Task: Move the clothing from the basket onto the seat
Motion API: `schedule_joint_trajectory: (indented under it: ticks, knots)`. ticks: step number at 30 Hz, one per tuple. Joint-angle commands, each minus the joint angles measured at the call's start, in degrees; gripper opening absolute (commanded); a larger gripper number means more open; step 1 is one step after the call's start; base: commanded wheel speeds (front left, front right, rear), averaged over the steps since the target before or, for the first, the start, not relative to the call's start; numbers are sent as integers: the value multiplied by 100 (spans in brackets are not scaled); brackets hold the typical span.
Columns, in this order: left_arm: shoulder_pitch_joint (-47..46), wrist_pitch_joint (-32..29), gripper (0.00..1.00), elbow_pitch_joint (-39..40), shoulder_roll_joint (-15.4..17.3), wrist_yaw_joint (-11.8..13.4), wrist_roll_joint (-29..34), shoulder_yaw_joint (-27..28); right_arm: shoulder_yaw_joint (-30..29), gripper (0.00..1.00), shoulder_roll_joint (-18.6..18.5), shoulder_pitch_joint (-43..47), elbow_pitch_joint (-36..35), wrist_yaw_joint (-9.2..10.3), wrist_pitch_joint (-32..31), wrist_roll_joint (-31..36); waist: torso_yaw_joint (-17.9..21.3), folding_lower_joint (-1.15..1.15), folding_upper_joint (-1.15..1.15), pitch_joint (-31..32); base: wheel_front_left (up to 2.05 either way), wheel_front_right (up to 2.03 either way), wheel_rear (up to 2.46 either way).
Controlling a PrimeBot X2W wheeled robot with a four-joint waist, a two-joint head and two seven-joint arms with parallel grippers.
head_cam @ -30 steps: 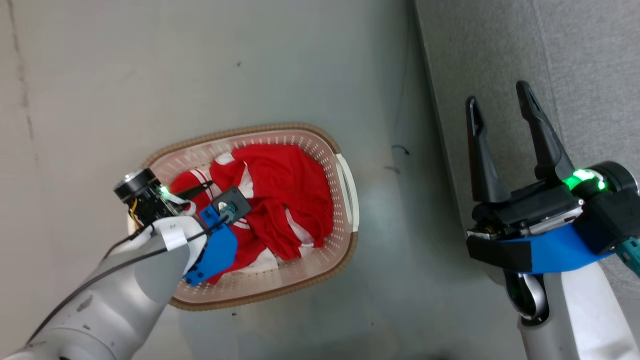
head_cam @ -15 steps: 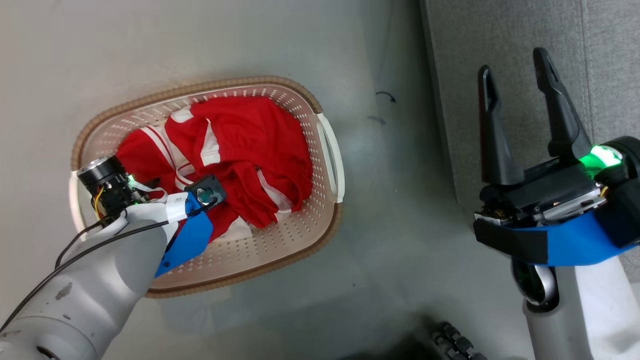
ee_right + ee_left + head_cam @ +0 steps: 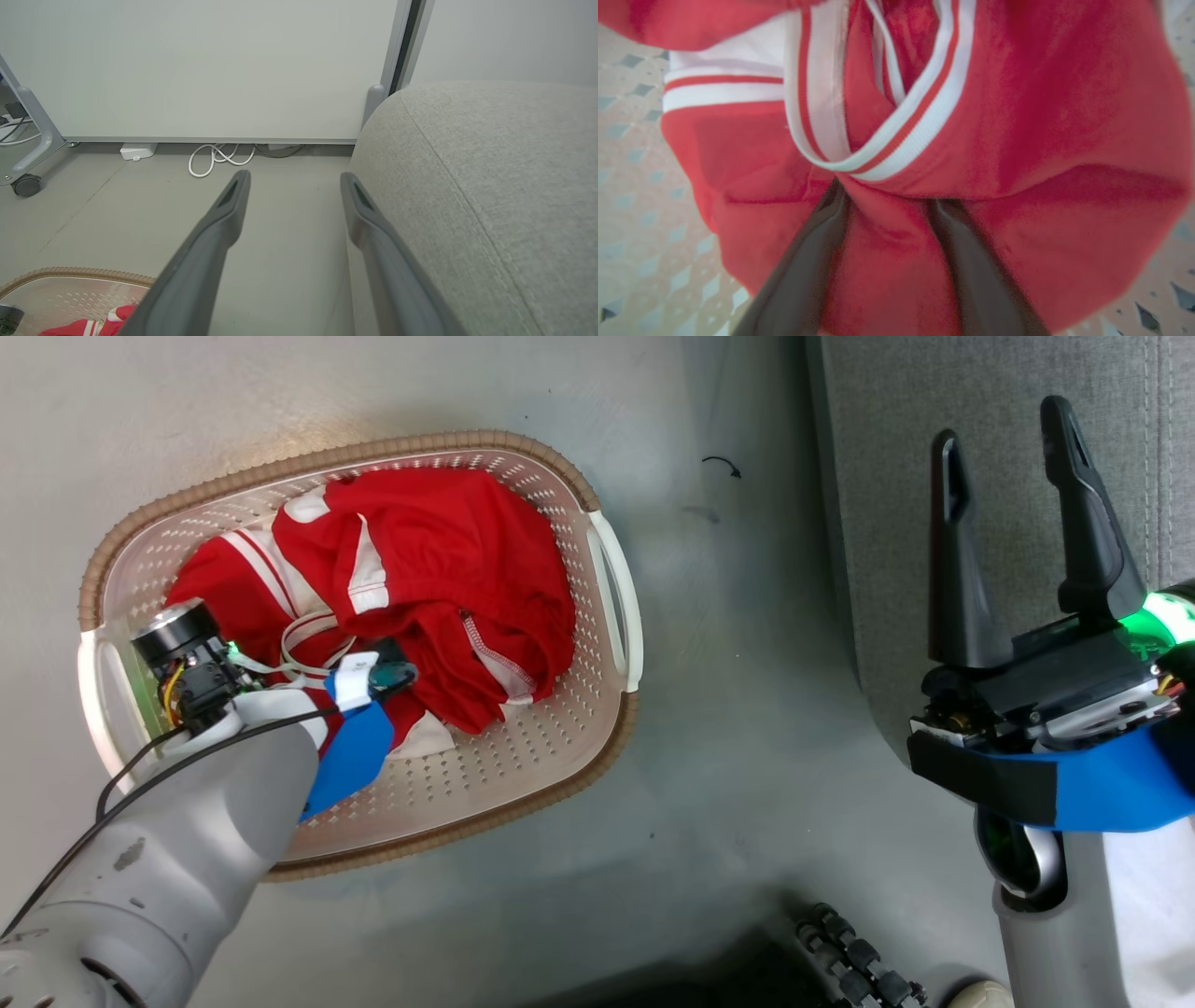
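The basket [image 3: 523,747], cream with a brown rim, stands on the grey floor at the left of the head view. The red clothing [image 3: 448,551] with white stripes lies bunched inside it. My left wrist [image 3: 359,677] reaches down into the pile from the near side. In the left wrist view my left gripper [image 3: 888,198] is open, its tips sunk into the clothing [image 3: 1041,116] with a red fold between the fingers. My right gripper [image 3: 1001,425] hangs open and empty over the front edge of the grey seat [image 3: 887,476]. The right wrist view shows the seat [image 3: 490,163] beside that gripper [image 3: 295,176].
A white panel wall stands beyond the floor, with a coiled white cable [image 3: 219,158] at its foot and a caster [image 3: 25,184] of a stand at the left. A black treaded wheel [image 3: 850,952] shows at the bottom of the head view.
The head camera has shifted, so the basket sits higher and further left in the picture. My left gripper has sunk deeper into the clothing, hiding its fingers. The right gripper has stayed open.
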State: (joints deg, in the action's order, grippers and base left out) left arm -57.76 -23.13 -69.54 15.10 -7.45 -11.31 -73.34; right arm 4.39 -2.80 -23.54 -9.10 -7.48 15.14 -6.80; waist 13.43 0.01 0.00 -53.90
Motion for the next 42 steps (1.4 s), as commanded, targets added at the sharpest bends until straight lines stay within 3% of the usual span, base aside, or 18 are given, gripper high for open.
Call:
schedule_joint_trajectory:
  ticks: [1, 11, 18, 42]
  knots:
    - [-85, -38, 0, -29, 78, 0, -27, -18, -27, 100, -16, -52, -45, -3, 1, -14, -10, -1, 0, -14, 0, 0, 0]
    - [-114, 409, 0, 286, 110, 0, -263, -17, -66, 100, -16, -103, 29, -3, 1, 20, -99, -1, 0, 221, 0, 0, 0]
    - [-141, 1051, 0, 394, -13, -1, -977, 12, -72, 100, -16, -42, 174, -3, 2, 37, -231, -1, 0, 685, 0, 0, 0]
    - [746, 3585, 0, 391, -505, -1, -2912, 444, -285, 100, -17, 1104, 771, -3, 1, 298, -981, -1, 0, 3188, 0, 0, 0]
